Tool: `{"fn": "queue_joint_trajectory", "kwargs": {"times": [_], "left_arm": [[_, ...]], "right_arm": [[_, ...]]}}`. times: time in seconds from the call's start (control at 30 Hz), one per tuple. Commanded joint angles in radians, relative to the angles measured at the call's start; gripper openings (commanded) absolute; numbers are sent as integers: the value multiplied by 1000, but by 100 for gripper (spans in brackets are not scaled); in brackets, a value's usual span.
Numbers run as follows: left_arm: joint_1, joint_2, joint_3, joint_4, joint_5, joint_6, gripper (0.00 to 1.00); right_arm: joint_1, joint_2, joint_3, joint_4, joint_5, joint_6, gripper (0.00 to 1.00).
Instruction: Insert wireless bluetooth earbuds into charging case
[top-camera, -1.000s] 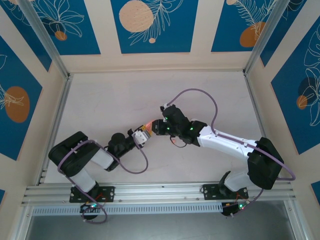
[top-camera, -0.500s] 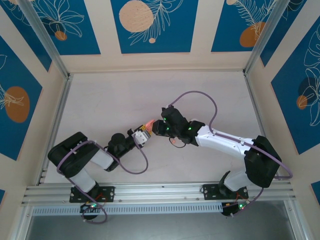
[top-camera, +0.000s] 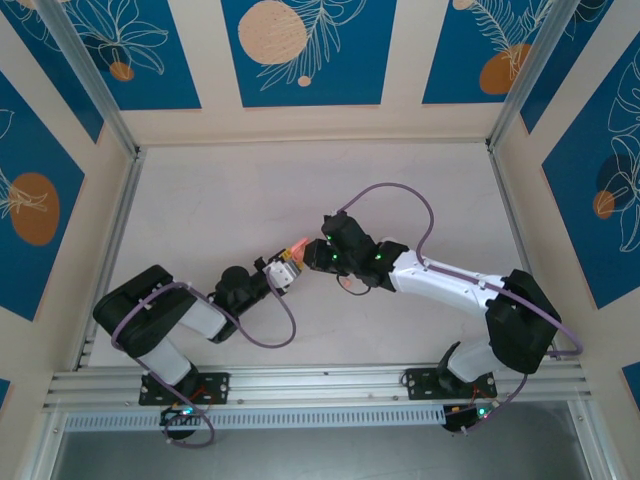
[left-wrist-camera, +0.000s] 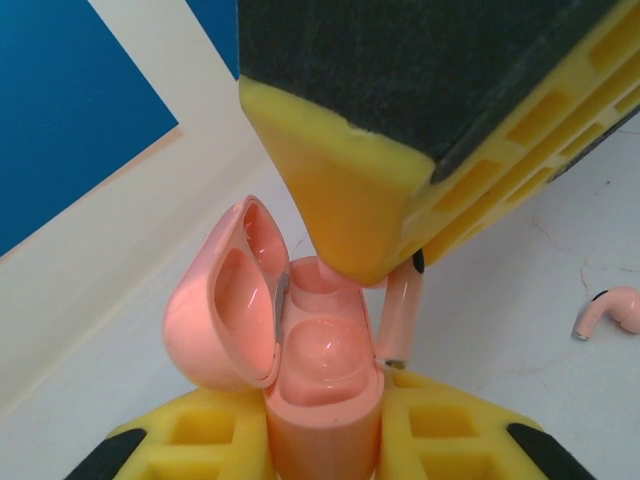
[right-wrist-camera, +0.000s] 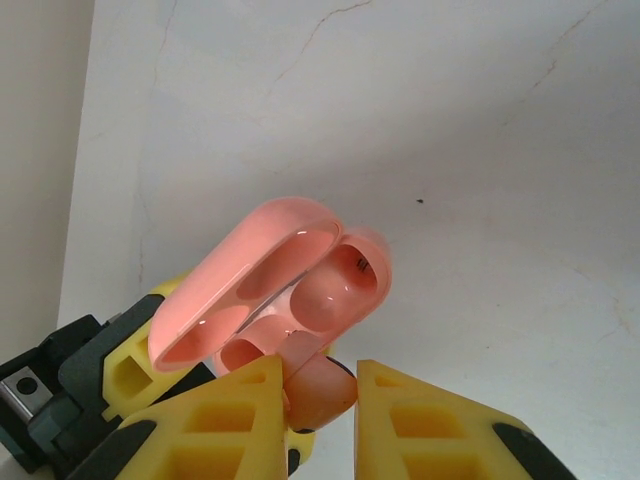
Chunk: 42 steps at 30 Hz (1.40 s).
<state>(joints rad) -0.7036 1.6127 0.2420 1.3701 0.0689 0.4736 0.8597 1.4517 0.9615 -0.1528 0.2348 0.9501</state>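
The worktop (top-camera: 220, 200) is a flat, pale off-white surface with a matte finish, marked by fine hairline cracks and a few dark specks. Aluminium rails run along its left edge (top-camera: 108, 255) and right edge (top-camera: 512, 225), and a wider aluminium profile (top-camera: 320, 385) spans the near edge. The far edge meets a cream wall. One loose salmon-pink earbud (left-wrist-camera: 612, 308) lies on its side directly on the worktop, stem tip toward the left of the left wrist view.
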Motion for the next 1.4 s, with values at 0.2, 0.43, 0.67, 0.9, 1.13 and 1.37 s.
{"fn": "queue_joint_trajectory", "kwargs": {"times": [0.2, 0.43, 0.67, 0.9, 1.13, 1.37], "left_arm": [[-10, -15, -1, 36, 8, -20, 22], [-13, -16, 0, 37, 6, -24, 22], [-17, -15, 5, 37, 2, -24, 22], [-21, -13, 7, 37, -4, -24, 22], [-25, -11, 7, 37, -7, -24, 22], [-27, -9, 5, 37, -12, -27, 23]], "right_arm": [[-11, 26, -7, 53, -32, 34, 20], [-14, 43, -1, 62, -46, 43, 20], [-13, 60, 4, 81, -64, 54, 20], [-14, 87, 21, 96, -95, 70, 20], [-13, 99, 36, 114, -114, 78, 22], [-14, 86, 23, 146, -126, 87, 30]]}}
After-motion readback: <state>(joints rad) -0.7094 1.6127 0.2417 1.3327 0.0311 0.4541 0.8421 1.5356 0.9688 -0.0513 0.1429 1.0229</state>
